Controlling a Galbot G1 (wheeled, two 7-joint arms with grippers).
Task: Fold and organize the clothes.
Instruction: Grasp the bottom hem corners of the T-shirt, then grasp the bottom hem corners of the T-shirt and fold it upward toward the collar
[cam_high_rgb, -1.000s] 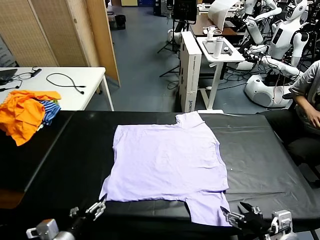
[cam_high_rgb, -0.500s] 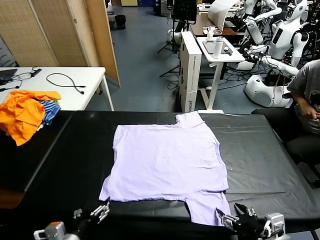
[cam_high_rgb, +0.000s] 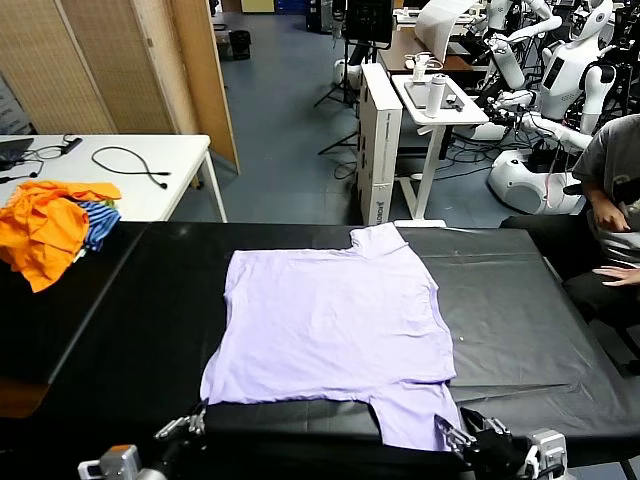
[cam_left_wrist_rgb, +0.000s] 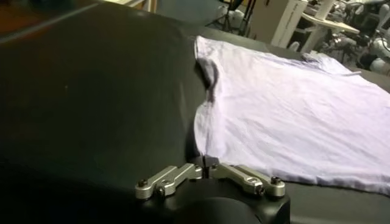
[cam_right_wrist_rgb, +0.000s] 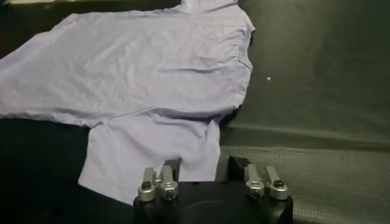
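The left gripper (cam_high_rgb: 183, 427) sat low at the near edge of the black table (cam_high_rgb: 520, 320), just beside the near left corner of the T-shirt (cam_high_rgb: 335, 325). In the left wrist view, its fingers (cam_left_wrist_rgb: 207, 163) looked pressed together at the tips, right at that corner of the T-shirt (cam_left_wrist_rgb: 292, 122), though it was hard to tell if any cloth was pinched.

The right gripper (cam_high_rgb: 462, 435) was also at the near edge, just beside the near sleeve. In the right wrist view, its fingers (cam_right_wrist_rgb: 234, 165) stood apart, with the sleeve edge of the T-shirt (cam_right_wrist_rgb: 152, 91) near them.

The T-shirt lay flat and spread out in the middle of the table. Far off to the left lay a pile of orange clothes (cam_high_rgb: 45, 225) with a striped cloth (cam_high_rgb: 100, 222) tucked against it.
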